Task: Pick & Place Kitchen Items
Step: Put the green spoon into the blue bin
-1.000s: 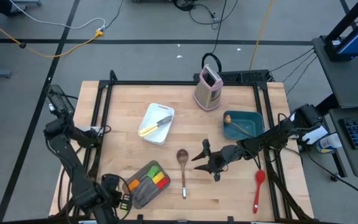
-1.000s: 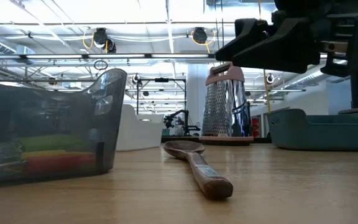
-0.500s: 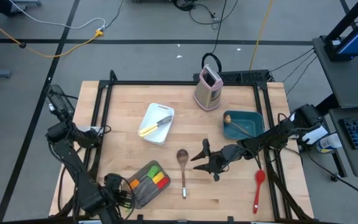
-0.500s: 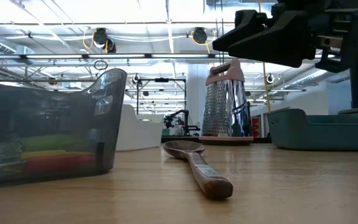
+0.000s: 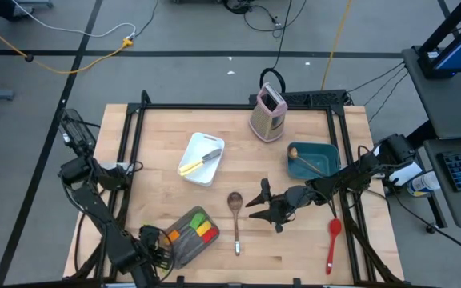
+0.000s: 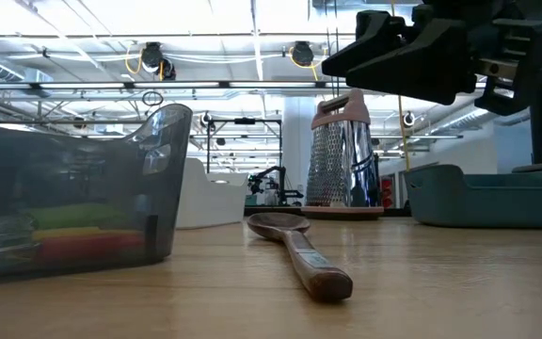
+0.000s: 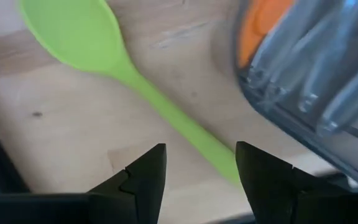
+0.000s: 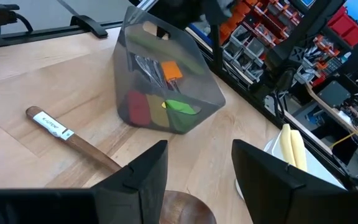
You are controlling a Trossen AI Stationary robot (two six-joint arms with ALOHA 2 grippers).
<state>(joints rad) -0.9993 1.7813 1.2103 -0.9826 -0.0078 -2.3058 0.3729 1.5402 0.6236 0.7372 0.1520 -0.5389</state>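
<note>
A green silicone spatula point(image 7: 104, 56) lies flat on the table beside the grey bin point(image 5: 189, 234), which holds orange, green and red utensils. My left gripper point(image 7: 201, 171) points down over the spatula, open, one finger on either side of its handle point(image 7: 191, 134) without touching it. A brown wooden spoon point(image 5: 235, 216) lies flat at mid-table. My right gripper point(image 5: 256, 202) hovers open just right of the spoon's bowl point(image 8: 188, 218), clear of the table. A red spoon point(image 5: 334, 238) lies near the right edge.
A white tray point(image 5: 192, 168) with a yellow-handled knife sits at centre left. The pink-and-steel grater point(image 5: 268, 112) stands at the far edge. A teal bin point(image 5: 322, 152) holding a gold spoon is at the right. Bare wood lies between spoon and red spoon.
My left arm has sunk toward the table at the grey bin's left side. My right gripper has stayed in place and rolled slightly about its own axis. The wooden spoon and the bin have not moved.
</note>
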